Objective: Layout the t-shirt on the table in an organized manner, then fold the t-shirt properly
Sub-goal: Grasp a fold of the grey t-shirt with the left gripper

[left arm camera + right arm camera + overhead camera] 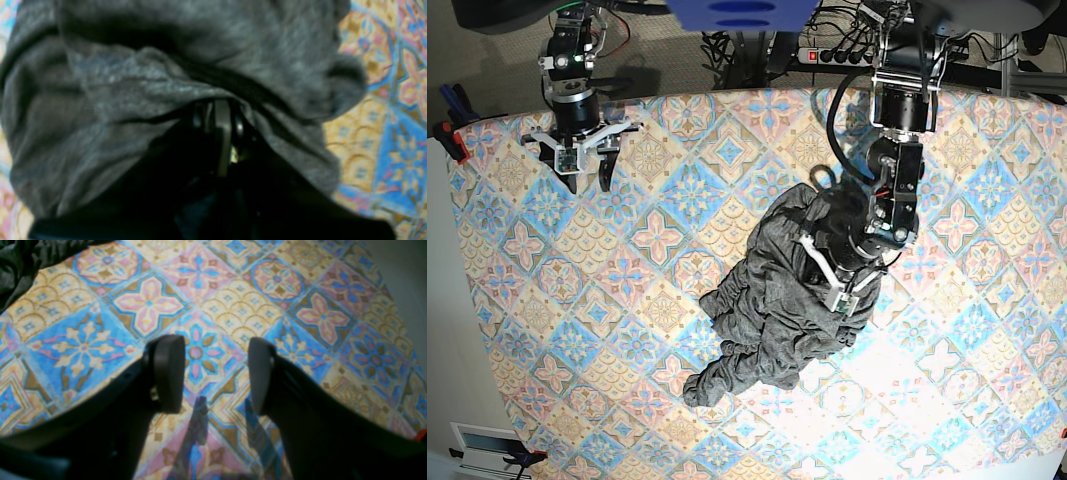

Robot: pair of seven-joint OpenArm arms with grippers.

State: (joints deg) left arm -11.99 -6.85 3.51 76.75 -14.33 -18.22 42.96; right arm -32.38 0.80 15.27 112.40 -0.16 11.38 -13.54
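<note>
The dark grey t-shirt (772,300) lies crumpled in a heap in the middle of the table (577,330). My left gripper (834,292) is down on the heap's right side, its jaws shut on a bunch of the cloth. In the left wrist view the t-shirt (166,76) drapes over and around the closed fingers (222,133), hiding their tips. My right gripper (589,180) hovers open over bare table at the far left, well away from the shirt. In the right wrist view its fingers (168,373) stand wide apart with nothing between them, and a corner of the t-shirt (16,263) shows at top left.
The patterned table (233,306) ends at a pale floor (410,273) on the right of the right wrist view. Clamps (449,135) grip the table's left edge. A power strip and cables (837,52) lie behind the far edge between the arm bases.
</note>
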